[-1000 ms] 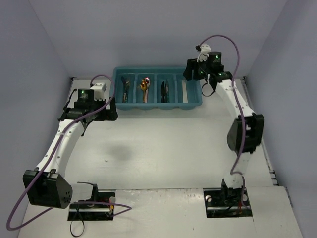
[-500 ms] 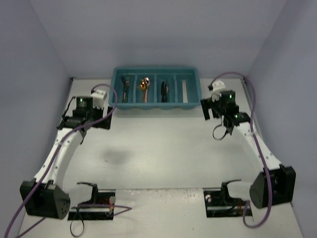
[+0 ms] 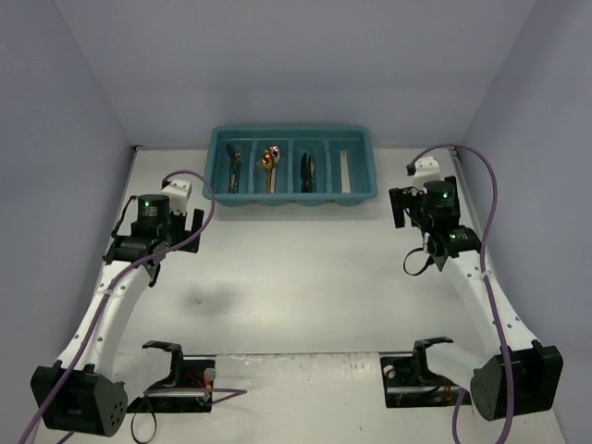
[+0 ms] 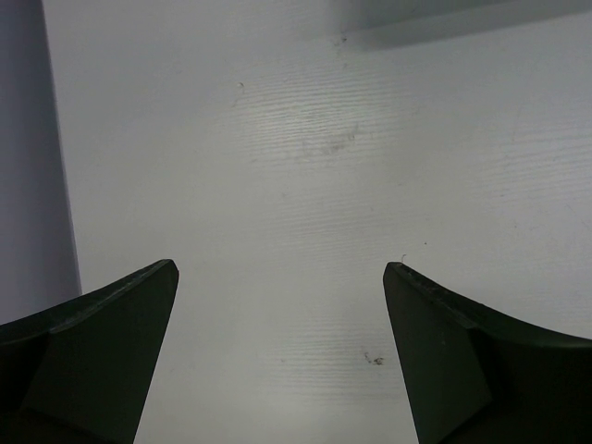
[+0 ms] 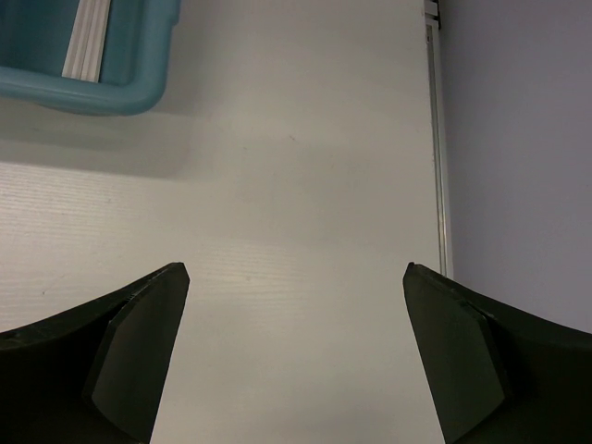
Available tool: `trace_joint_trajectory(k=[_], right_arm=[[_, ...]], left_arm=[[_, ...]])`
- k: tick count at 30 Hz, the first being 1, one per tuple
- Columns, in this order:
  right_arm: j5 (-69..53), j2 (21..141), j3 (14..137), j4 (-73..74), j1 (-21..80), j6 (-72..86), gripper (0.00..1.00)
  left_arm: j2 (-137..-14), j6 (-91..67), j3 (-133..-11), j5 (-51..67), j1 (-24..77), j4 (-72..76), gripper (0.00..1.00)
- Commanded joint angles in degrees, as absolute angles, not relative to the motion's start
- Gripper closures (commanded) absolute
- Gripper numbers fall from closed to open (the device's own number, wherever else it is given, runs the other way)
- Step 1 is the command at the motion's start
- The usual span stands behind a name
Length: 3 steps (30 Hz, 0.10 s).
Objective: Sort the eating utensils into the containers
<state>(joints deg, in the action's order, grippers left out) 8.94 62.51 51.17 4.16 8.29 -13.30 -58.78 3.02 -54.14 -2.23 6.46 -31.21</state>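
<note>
White surface (image 3: 305, 277); utensils (image 3: 269, 166) in tray (image 3: 291, 198). I see left fingers (image 4: 92, 361), right fingers (image 5: 120, 361) spread, empty. Risk: right arm (image 3: 481, 277) swing clipping tray corner.

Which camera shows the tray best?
The top external view: the whole tray shows, with all four compartments. The right wrist view catches only one corner of it, with pale sticks inside. The left wrist view shows none of it.

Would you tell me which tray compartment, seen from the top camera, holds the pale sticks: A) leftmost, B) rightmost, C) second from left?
B: the pale sticks lie in the rightmost compartment of the teal tray, right of the black knives.
</note>
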Motion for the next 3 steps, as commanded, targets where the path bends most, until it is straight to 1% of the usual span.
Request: trace_joint_trajectory(k=[1,3], right_arm=[[11.2,61.1,51.2,0.5,8.2,-12.7,0.0],[11.1,61.4,51.4,0.5,8.2,-12.5,0.0]], left_arm=[[-56.6,2.9,-54.2,-4.0,6.2,-28.0,0.1],[-56.3,2.8,-54.3,-3.8,6.2,-28.2,0.1]])
